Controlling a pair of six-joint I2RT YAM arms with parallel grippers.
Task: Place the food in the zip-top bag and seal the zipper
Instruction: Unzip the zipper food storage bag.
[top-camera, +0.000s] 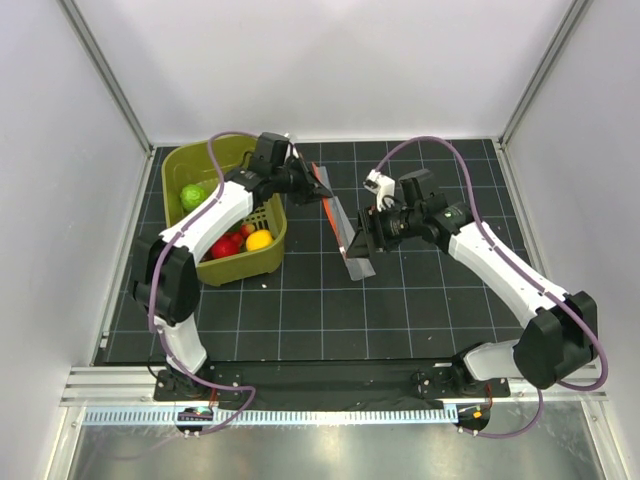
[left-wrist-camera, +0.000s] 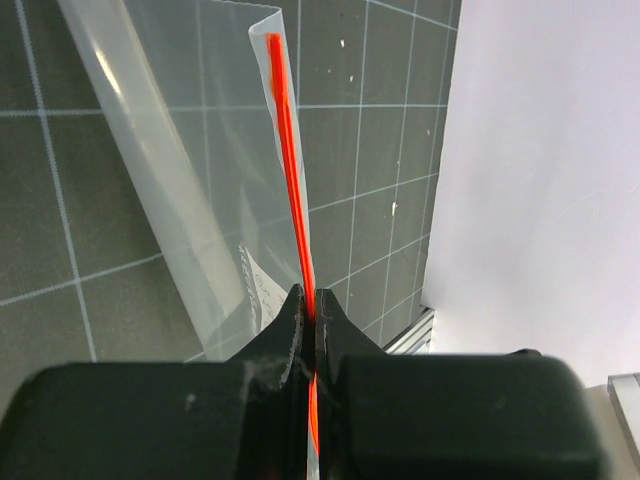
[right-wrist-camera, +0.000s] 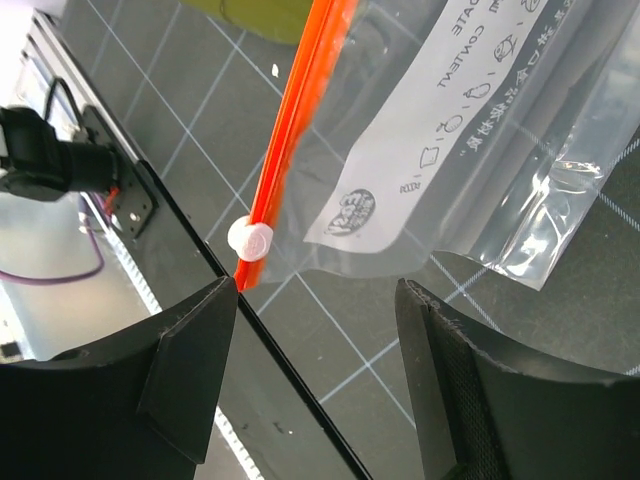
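While the left claw (top-camera: 314, 190) reaches out past the basket (top-camera: 178, 160), the top view shows it holding the far end of the bag (top-camera: 342, 225) just right of that basket. The bag stands on edge between the two claws, above the table (top-camera: 420, 310), and the right claw (top-camera: 366, 240) sits at its near end. The food (top-camera: 240, 242) lies in the basket: green pieces toward the far side, red ones and a yellow ball at the near corner.

From the left wrist, the claw (left-wrist-camera: 312, 318) is pressed together, pinching the zipper (left-wrist-camera: 290, 170). The strip runs away from the fingers along the edge of the clear bag.

From the right wrist, the claw (right-wrist-camera: 315, 290) stands spread with nothing between its fingers. The zipper slants down toward one finger (right-wrist-camera: 190, 370). A white slider (right-wrist-camera: 250, 240) sits near its lower end, just beyond that fingertip; whether they touch cannot be told. The bag's printed panel hangs beyond the gap.
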